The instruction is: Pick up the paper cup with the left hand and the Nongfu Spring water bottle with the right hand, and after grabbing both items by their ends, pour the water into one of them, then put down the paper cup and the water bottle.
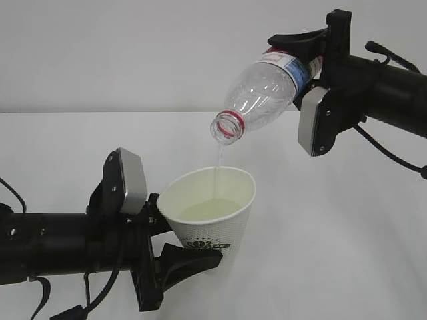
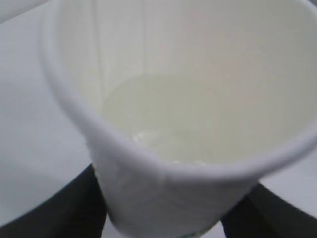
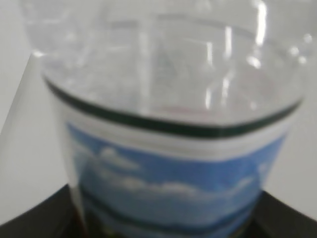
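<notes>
My left hand [image 1: 175, 243] was clamped around the lower part of the cup [image 1: 210, 217], jaws on either side near its base, keeping it upright with the mouth open to the top. My right hand [image 1: 308, 57] gripped the bottle [image 1: 267, 90] at its bottom end, over the label, and had it tipped neck-down toward the left. The bottle's long axis ran from the gripper down and leftward, so its capless mouth, with the red ring, hung above the cup's rim and well clear of it. A thin thread of water [image 1: 217, 167] fell from that mouth into the cup, landing inside the rim. That alignment was what I judged the rest of the pour to depend on: mouth over cup, cup level.

The cup was white with a dark green logo low on its side, and the left wrist view showed water well up inside it. The bottle looked clear, ribbed and almost empty
</notes>
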You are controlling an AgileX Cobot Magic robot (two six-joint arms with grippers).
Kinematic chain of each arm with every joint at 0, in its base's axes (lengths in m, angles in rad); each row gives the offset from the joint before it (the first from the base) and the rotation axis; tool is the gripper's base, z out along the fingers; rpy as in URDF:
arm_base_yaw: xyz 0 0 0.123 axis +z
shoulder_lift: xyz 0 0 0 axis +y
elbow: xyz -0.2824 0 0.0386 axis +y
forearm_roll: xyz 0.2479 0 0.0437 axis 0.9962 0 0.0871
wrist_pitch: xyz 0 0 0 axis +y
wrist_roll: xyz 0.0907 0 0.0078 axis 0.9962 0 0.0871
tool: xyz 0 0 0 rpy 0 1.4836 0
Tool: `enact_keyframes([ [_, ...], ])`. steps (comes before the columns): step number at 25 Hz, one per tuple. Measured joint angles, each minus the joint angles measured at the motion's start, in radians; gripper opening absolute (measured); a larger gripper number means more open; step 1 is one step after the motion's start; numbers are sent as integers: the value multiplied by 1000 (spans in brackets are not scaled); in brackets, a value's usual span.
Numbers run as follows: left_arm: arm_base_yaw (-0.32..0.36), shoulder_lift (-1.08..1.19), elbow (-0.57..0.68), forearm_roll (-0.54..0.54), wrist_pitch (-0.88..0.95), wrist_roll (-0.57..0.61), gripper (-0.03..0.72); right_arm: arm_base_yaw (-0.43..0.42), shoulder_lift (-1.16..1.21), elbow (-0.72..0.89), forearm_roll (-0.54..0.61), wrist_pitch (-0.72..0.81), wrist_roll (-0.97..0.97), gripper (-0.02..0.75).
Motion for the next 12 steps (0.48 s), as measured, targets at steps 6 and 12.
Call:
enact_keyframes([
  [6,0,0,0,0,0,0,470,0,0,0,1,0,-6,437],
  [12,0,0,0,0,0,0,470,0,0,0,1,0,-8,437],
])
